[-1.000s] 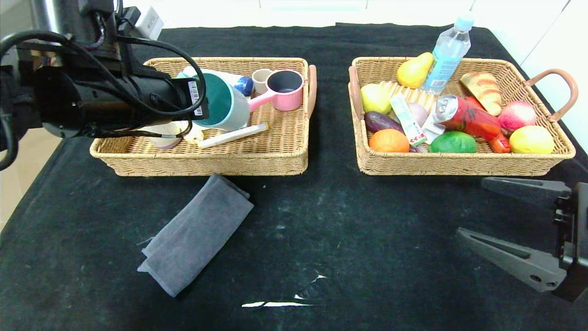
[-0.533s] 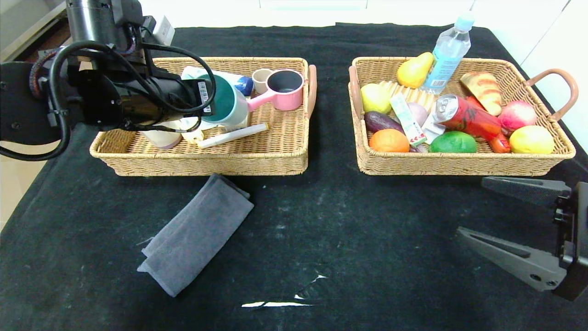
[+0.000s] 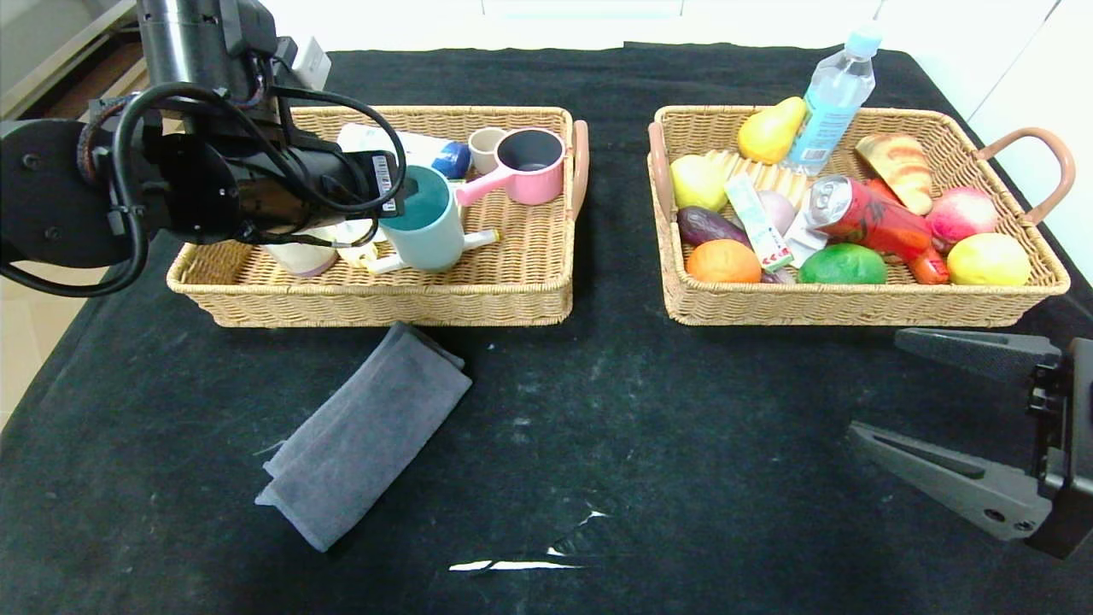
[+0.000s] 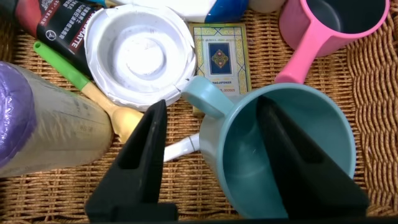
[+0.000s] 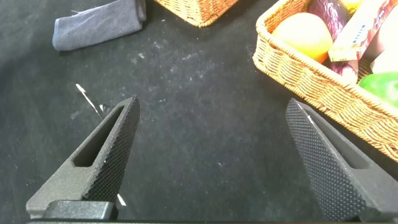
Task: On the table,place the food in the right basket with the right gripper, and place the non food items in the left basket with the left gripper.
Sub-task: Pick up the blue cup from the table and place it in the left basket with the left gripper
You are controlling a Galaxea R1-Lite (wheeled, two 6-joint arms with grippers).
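A teal mug (image 3: 427,226) stands upright in the left basket (image 3: 384,301). My left gripper (image 4: 211,106) is open over it, one finger inside the mug (image 4: 286,155) and the other outside with a gap to its wall. A folded grey cloth (image 3: 363,436) lies on the black table in front of the left basket; it also shows in the right wrist view (image 5: 99,25). My right gripper (image 3: 875,384) is open and empty, low over the table before the right basket (image 3: 854,309), which holds fruit, a can, a bottle and bread.
The left basket also holds a pink saucepan (image 3: 529,162), a white pen (image 3: 478,241), a white lid (image 4: 140,56), a card box (image 4: 217,62) and a cylinder (image 4: 43,124). A white tear (image 3: 512,564) marks the tablecloth near the front.
The left arm has moved right and lowered; the teal mug went from tilted in the gripper to standing upright in the left basket. The right arm has not moved.
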